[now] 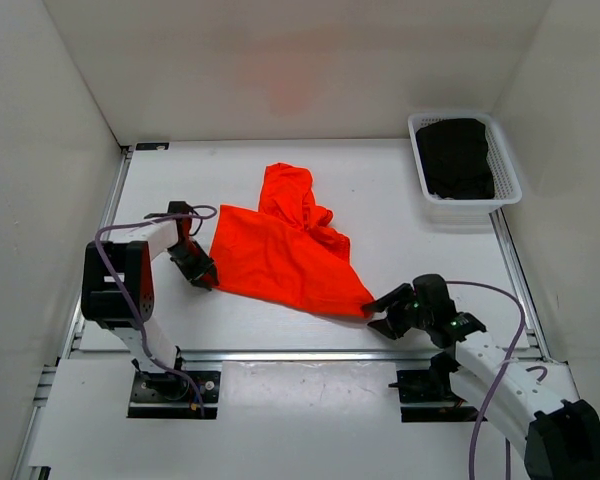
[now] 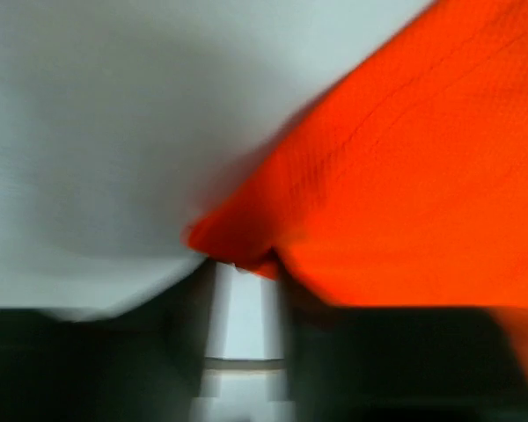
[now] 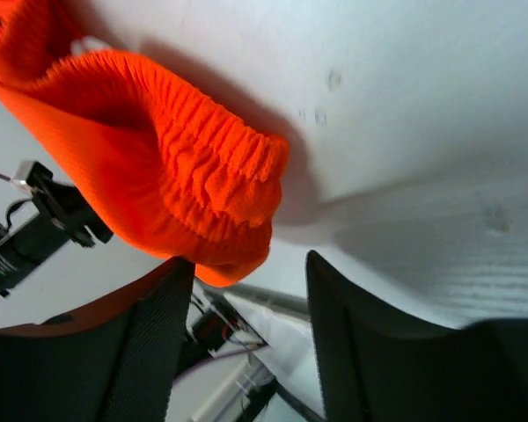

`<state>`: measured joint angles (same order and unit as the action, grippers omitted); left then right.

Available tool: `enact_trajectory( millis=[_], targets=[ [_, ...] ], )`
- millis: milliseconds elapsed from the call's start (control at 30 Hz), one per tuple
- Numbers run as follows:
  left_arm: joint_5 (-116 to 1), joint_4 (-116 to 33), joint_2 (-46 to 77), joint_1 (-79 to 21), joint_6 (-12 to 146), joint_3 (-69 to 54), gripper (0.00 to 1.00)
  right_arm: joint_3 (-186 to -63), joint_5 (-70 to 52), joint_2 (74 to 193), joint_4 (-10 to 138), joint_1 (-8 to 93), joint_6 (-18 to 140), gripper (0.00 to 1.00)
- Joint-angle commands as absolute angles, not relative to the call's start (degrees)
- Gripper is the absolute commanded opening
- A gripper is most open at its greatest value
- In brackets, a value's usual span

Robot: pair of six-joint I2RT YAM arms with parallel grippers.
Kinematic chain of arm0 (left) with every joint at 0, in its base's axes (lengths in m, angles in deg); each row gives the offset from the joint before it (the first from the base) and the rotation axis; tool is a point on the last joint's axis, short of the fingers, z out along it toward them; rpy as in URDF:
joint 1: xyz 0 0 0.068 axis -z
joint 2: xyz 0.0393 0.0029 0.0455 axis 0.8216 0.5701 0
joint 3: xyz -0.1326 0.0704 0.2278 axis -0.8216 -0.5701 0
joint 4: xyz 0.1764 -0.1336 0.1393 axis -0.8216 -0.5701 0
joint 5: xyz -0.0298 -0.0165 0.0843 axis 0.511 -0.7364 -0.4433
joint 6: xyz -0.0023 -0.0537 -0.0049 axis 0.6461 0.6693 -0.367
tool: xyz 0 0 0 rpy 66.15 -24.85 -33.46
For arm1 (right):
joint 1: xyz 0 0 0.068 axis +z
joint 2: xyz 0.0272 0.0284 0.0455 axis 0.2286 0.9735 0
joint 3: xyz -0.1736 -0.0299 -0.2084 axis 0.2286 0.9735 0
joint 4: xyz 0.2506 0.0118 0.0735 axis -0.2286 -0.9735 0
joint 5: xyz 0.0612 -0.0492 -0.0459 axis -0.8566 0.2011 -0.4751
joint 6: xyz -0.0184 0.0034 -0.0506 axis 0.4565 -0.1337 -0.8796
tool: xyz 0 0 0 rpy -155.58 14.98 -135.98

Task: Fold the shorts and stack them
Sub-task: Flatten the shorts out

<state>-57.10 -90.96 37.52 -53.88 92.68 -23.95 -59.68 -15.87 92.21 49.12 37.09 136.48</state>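
Well beyond shorts [image 1: 285,250], basket [image 1: 507,178] holds dark clothes [image 1: 455,155].

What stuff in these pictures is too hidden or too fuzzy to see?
- Left wrist view: blur smears everything, so it is unclear whether the left tool is pinching the corner of the shorts.
- Top view: the dark clothes in the basket look like one black lump, so they can't be counted.
- Right wrist view: the bottom edge cuts off the fingers of the right tool.

Left gripper [image 1: 207,277] low, blurred, jaw state unclear; right gripper [image 1: 377,312] low, jaws apart
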Motion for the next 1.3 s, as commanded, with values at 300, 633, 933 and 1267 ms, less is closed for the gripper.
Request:
enact_trajectory(
  millis=[300, 633, 933, 1267],
  targets=[
    [-49.4, -89.63, 27.84, -56.03, 89.86, -13.85, 0.1, -89.6, -4.21, 108.62, 47.59, 34.75, 110.44, 0.0],
    [-46.32, -102.02, 14.46, -61.65, 88.1, 16.73, 0.1, -128.01, -9.9, 114.25, 31.42, 35.36, 85.23, 0.0],
    [-47.72, -102.56, -0.04, -63.77, 89.77, 32.3, 0.1, -152.8, -17.65, 109.43, 15.95, 36.59, 71.05, 0.0],
    [-64.59, -105.55, -4.37, -59.64, 88.37, 50.58, 0.1, -164.86, -17.66, 106.16, 12.59, 36.59, 72.8, 0.0]
  ],
)
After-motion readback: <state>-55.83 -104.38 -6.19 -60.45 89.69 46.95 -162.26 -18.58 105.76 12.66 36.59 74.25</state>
